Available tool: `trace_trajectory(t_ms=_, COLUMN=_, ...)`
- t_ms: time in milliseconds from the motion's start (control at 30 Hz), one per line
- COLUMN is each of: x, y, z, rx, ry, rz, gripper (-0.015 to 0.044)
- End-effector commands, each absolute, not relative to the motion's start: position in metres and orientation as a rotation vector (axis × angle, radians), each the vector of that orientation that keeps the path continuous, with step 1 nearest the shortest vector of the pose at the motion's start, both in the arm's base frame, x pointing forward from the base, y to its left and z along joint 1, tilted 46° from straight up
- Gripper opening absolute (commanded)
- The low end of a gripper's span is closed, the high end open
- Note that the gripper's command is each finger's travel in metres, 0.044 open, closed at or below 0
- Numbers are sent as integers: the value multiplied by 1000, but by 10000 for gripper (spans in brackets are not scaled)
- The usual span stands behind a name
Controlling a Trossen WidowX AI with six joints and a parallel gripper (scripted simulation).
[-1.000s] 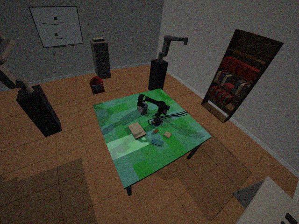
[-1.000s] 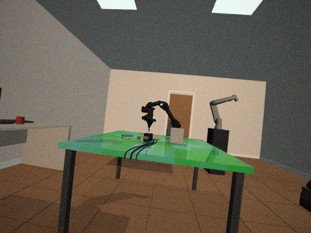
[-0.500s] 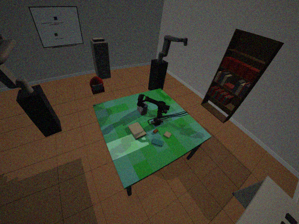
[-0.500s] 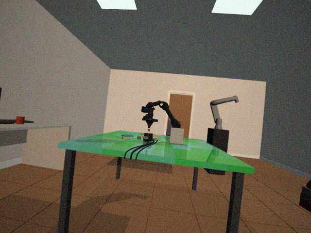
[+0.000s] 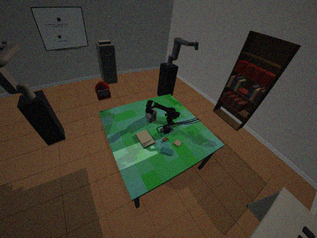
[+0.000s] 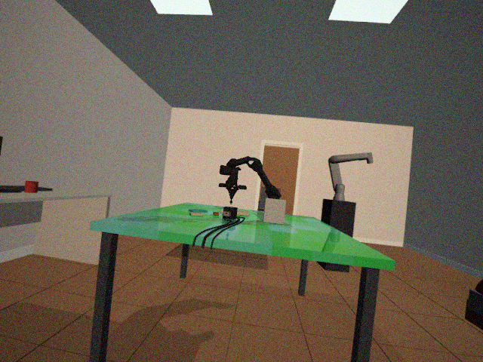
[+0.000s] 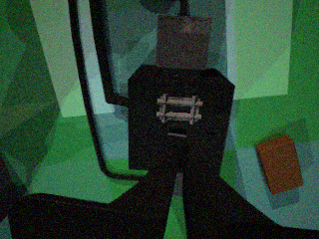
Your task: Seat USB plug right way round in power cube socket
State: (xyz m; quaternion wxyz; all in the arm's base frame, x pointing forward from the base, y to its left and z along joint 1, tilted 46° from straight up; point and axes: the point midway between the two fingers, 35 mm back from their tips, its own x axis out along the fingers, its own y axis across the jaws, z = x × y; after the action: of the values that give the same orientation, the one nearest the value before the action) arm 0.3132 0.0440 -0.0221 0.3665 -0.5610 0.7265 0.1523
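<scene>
My gripper (image 5: 168,124) (image 6: 231,198) (image 7: 179,159) points down over the power cube, fingers nearly together, shut on the small dark USB plug (image 6: 231,202). The plug hangs above the cube, out of the socket; in the wrist view only a dark end with a thin pale edge shows ahead of the fingertips. Which way round it is turned cannot be told. The black power cube (image 5: 167,128) (image 6: 232,213) (image 7: 145,119) stands on the table. Its top carries pale metal bars (image 7: 179,115) in a small rectangle. A grey block (image 7: 183,42) sticks out from one side.
Black cables (image 5: 185,122) (image 6: 212,230) (image 7: 85,100) run from the cube over the table edge. An orange block (image 5: 165,139) (image 6: 215,213) (image 7: 280,165), a beige block (image 5: 177,143), a blue flat thing (image 5: 167,150) and a beige book-like box (image 5: 144,137) lie nearby. A pale box (image 6: 274,210) is at the arm's base.
</scene>
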Motion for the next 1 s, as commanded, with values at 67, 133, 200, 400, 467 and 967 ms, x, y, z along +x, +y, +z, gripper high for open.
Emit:
trace_trajectory(t_ms=67, x=313, y=44, z=-22, rx=-1485, ry=1870, rz=459, gripper=0)
trace_trajectory(t_ms=133, x=313, y=44, z=-22, rx=-1485, ry=1870, rz=459, gripper=0)
trace_trajectory(t_ms=200, x=313, y=44, z=-22, rx=-1485, ry=1870, rz=459, gripper=0)
trace_trajectory(t_ms=400, x=313, y=44, z=-22, rx=-1481, ry=1868, rz=451, gripper=0)
trace_trajectory(t_ms=467, x=313, y=44, z=-22, rx=-1480, ry=1867, rz=451, gripper=0)
trace_trajectory(t_ms=967, x=313, y=43, z=-24, rx=-1477, ry=1857, rz=463, gripper=0)
